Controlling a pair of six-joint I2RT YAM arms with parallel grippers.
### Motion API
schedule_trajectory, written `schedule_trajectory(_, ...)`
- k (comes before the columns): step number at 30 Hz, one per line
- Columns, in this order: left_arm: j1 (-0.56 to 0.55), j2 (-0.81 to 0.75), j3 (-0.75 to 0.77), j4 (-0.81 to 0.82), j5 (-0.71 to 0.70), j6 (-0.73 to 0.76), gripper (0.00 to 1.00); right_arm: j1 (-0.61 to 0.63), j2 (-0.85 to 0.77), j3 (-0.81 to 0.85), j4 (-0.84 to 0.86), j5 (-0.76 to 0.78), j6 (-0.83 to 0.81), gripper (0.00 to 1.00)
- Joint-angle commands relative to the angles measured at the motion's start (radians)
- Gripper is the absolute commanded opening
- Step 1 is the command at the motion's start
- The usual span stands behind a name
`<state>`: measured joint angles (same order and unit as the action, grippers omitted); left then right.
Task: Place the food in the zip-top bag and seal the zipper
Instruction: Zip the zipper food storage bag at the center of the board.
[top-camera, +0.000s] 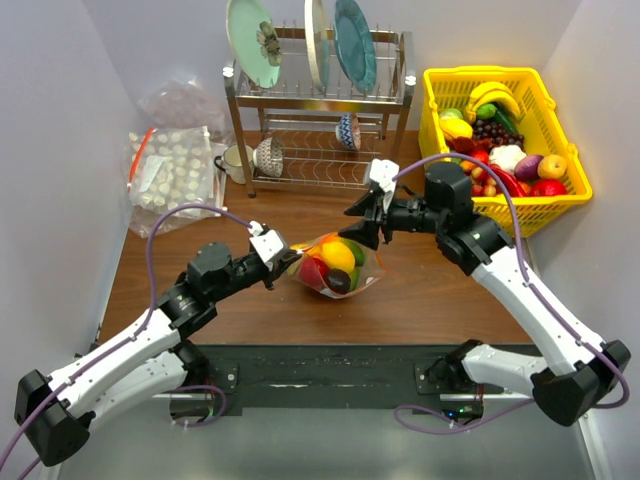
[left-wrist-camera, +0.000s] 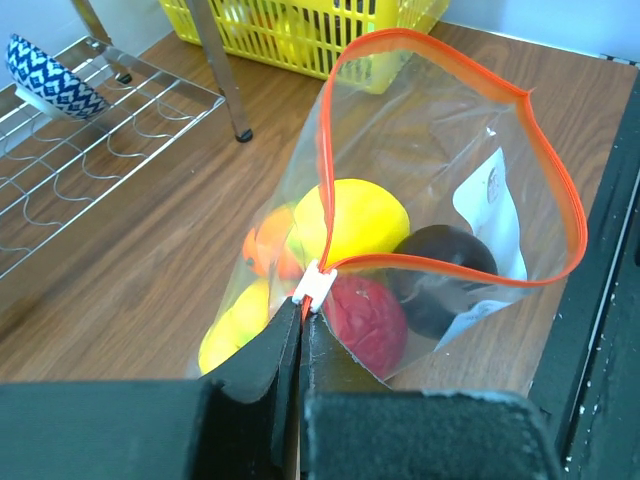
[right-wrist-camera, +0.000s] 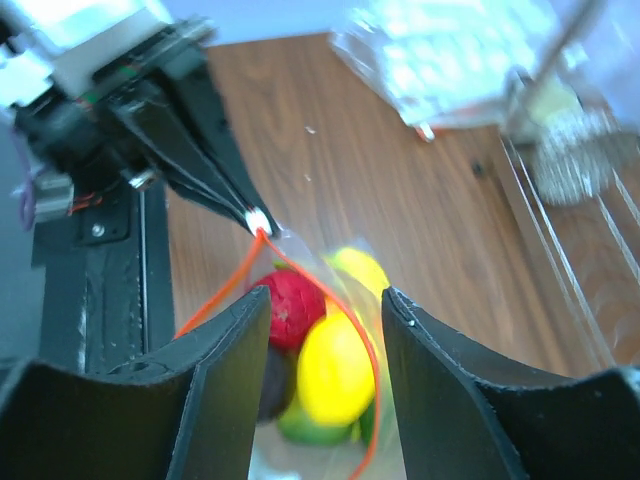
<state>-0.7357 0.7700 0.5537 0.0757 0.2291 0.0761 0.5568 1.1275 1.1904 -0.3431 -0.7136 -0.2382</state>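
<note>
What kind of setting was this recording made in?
Probably a mock kitchen workstation in a lab: a wooden table boxed in by plain white panels, a metal dish rack holding plates, and a yellow basket of toy produce.

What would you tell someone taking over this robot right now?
Left fingers: shut on the white slider at the end of the thin red-orange zipper strip.
Right fingers: open, over the clear thin plastic bag.
The bag lies on the brown wooden table.
Done: glossy yellow toy fruit, red toy fruit and dark toy fruit are inside.
To do: the mouth gapes wide, so seal the zipper.
</note>
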Motion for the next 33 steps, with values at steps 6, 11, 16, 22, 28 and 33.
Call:
schedule_trajectory(6, -0.004, 0.003, 0.090, -0.008, 0.056, 0.016, 0.00, 0.178, 0.158, 0.104, -0.045, -0.127, -0.315, 0.53)
schedule_trajectory(11, -0.005, 0.005, 0.112, -0.037, 0.053, 0.036, 0.00, 0.218, 0.186, 0.103, -0.028, -0.097, -0.358, 0.49)
schedule_trajectory(16, -0.004, 0.037, 0.140, -0.054, 0.053, 0.040, 0.00, 0.235, 0.242, 0.158, -0.091, -0.060, -0.386, 0.41)
schedule_trajectory(22, -0.004, 0.041, 0.141, -0.050, 0.059, 0.048, 0.00, 0.238, 0.245, 0.143, -0.056, -0.014, -0.388, 0.38)
schedule_trajectory(28, -0.004, 0.038, 0.152, -0.060, 0.055, 0.047, 0.00, 0.238, 0.255, 0.141, -0.073, -0.004, -0.398, 0.31)
schedule_trajectory(33, -0.004, 0.037, 0.155, -0.063, 0.050, 0.040, 0.00, 0.238, 0.250, 0.133, -0.083, 0.009, -0.398, 0.28)
